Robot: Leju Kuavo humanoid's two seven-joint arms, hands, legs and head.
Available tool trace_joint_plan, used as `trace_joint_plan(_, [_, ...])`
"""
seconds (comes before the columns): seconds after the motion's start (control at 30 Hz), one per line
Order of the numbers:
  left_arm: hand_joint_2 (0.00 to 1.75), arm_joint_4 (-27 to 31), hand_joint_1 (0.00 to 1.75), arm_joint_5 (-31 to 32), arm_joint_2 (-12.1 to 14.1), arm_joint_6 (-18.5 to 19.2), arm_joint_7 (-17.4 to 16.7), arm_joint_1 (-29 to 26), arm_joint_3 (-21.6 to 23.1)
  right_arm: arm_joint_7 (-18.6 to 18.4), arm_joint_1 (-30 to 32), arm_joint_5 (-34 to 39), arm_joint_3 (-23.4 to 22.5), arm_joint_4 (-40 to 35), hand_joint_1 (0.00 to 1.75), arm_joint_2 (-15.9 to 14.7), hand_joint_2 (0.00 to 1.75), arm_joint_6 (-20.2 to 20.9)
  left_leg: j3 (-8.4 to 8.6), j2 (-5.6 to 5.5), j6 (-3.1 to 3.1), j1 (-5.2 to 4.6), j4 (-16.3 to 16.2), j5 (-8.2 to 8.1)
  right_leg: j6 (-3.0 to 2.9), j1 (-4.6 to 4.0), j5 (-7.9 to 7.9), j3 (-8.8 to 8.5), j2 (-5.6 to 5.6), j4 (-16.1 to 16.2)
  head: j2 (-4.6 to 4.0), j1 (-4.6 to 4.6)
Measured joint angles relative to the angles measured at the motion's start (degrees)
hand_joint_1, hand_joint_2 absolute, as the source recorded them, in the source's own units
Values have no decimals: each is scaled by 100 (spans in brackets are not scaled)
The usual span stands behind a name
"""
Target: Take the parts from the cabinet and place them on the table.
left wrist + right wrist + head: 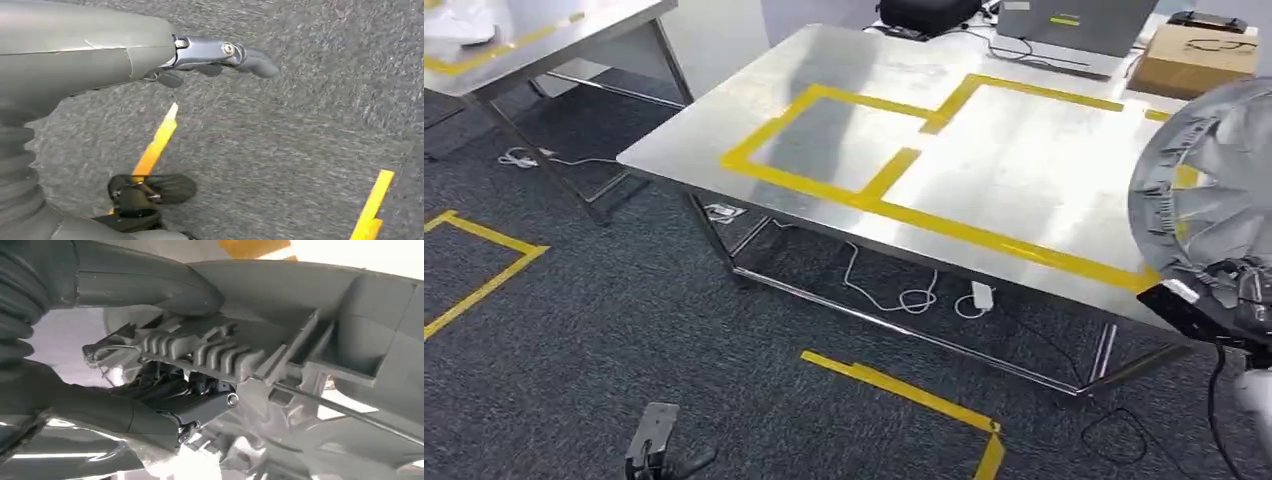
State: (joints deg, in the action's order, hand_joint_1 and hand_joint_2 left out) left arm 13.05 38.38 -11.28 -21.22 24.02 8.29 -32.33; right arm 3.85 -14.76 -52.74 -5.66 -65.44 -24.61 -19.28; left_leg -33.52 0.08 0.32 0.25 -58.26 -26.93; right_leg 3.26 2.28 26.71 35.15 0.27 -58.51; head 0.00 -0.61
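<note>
A large grey moulded plastic part (1214,190) with ribs and a curved rim is up at the right edge of the head view, over the steel table's (1024,150) right end. My right hand (190,400) grips it from below; in the right wrist view its dark fingers close around the part's (310,320) ribbed edge. The table top carries yellow tape rectangles (824,140) with nothing inside them. My left hand (659,445) hangs low over the carpet. Its fingers (215,57) are stretched out and hold nothing.
A laptop (1074,25), a cardboard box (1199,55) and a black bag (929,12) sit along the table's far edge. A second steel table (554,40) stands at the upper left. Cables (914,295) lie under the table and yellow tape marks (904,390) cross the carpet.
</note>
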Motion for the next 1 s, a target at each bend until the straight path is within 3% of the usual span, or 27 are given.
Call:
trace_joint_plan(0.1, [175, 0, 0, 4, 2, -2, 9, 3, 0, 193, 17, 46, 81, 55, 175, 50, 175, -20, -35, -3, -74, 23, -110, -129, -156, 0, 21, 5, -12, -34, 0, -2])
trace_joint_plan(0.13, [175, 0, 0, 15, 2, -2, 15, 4, 2, 298, 10, 56, 120, 55, 175, 81, 175, -53, -157, -3, -86, 22, -397, -308, -182, -8, 22, 2, -16, -34, 0, 6])
trace_joint_plan(0.2, [175, 0, 0, 26, 4, -2, 17, 1, 4, 494, -4, 41, 195, 55, 175, 149, 175, -173, -627, -3, -84, 21, -1417, -749, -224, -51, 26, 1, -9, -35, 0, 11])
trace_joint_plan(0.23, [175, 0, 0, 37, 4, -2, 17, -2, 4, 545, -6, 19, 247, 55, 175, 190, 175, -208, -809, -3, -63, 16, -1782, -848, -240, -81, 31, -4, -2, -35, 0, 9])
trace_joint_plan(0.27, [175, 0, 0, 53, 4, -2, 17, -2, 7, 575, -10, -14, 285, 53, 175, 214, 175, -216, -886, -3, -31, 0, -1894, -831, -254, -110, 31, -10, 6, -35, 0, 9])
trace_joint_plan(0.3, [175, 0, 0, 61, 4, -2, 15, 1, 11, 612, -10, -70, 369, 53, 175, 247, 175, -223, -839, -8, 33, -33, -1746, -660, -269, -150, 36, -20, 15, -35, 0, 8])
trace_joint_plan(0.33, [175, 0, 0, 68, 4, -2, 15, 7, 18, 623, -14, -110, 420, 48, 175, 262, 175, -227, -685, -15, 114, -75, -1354, -403, -277, -185, 37, -22, 21, -34, 0, 9])
trace_joint_plan(0.37, [175, 0, 0, 79, 4, -2, 13, 9, 33, 638, -19, -140, 483, 33, 175, 284, 175, -245, -469, -24, 214, -132, -844, -141, -280, -209, 35, -22, 25, -32, 0, 4])
trace_joint_plan(0.4, [175, 0, 0, 90, 13, -2, 11, 9, 46, 665, -30, -164, 545, 7, 175, 313, 175, -276, -216, -40, 353, -224, -283, 82, -291, -221, 28, -20, 25, -28, 0, 4])
trace_joint_plan(0.43, [175, 0, 0, 111, 52, -4, 4, 11, 50, 678, -33, -186, 610, -6, 175, 363, 175, -327, -130, -6, 445, -237, -134, 7, -286, -254, 29, -11, 23, -30, 0, -16])
trace_joint_plan(0.53, [175, 0, 0, 116, 35, -13, -2, 7, 68, 674, -67, -264, 756, -71, 175, 419, 175, -374, -133, 24, 423, -267, -80, 54, -255, -209, 9, -4, 4, -7, 0, 10])
trace_joint_plan(0.57, [175, 0, 0, 118, 26, -13, -4, 15, 77, 658, -75, -304, 796, -102, 175, 422, 175, -374, -108, 26, 430, -242, 13, 97, -220, -238, -5, -20, 2, 22, 0, 13])
trace_joint_plan(0.6, [175, 0, 0, 122, 22, -15, -9, 18, 87, 640, -77, -339, 829, -118, 175, 420, 175, -369, -50, 34, 370, -165, 135, 165, -217, -230, 50, 44, -4, -8, 0, 11])
trace_joint_plan(0.63, [175, 0, 0, 125, 26, -17, -13, 30, 92, 597, -113, -370, 864, -118, 175, 422, 175, -363, -28, 27, 371, -172, 199, 191, -192, -235, 160, 88, -2, -123, 0, -9])
trace_joint_plan(0.73, [175, 0, 0, 153, 11, 32, -46, 25, 131, 560, -291, -476, 986, -83, 175, 424, 175, -287, -45, 35, 373, -161, 199, 209, -92, -171, 778, 672, -1, -1445, 0, -5])
trace_joint_plan(0.77, [175, 0, 0, 151, 11, 85, -44, 24, 140, 553, -318, -527, 1025, -42, 175, 424, 175, -249, -46, 36, 371, -153, 195, 208, -57, -153, 826, 779, -6, -1674, 0, -5])
trace_joint_plan(0.83, [175, 0, 0, 140, 11, 229, 6, 24, 144, 466, -373, -638, 1112, 76, 175, 424, 175, -177, -43, 35, 335, -124, 176, 194, 10, -107, 545, 617, -21, -1369, 0, -7])
trace_joint_plan(0.9, [175, 0, 0, 127, 9, 381, 85, 26, 153, 426, -468, -726, 1203, 250, 175, 409, 175, -138, -46, 34, 253, -78, 100, 149, 92, -38, 28, 36, -71, -272, 0, -9])
trace_joint_plan(0.93, [175, 0, 0, 120, 32, 446, 127, 29, 153, 389, -540, -774, 1256, 427, 175, 406, 175, -140, -70, 27, 195, -101, 58, 121, 138, -43, 151, -116, -100, -11, 0, -19])
trace_joint_plan(1.0, [175, 0, 0, 118, 46, 463, 162, 33, 160, 389, -619, -809, 1333, 630, 175, 374, 175, -153, -129, 22, 142, -134, -25, 123, -55, -53, 124, -132, -41, -5, 0, -7])
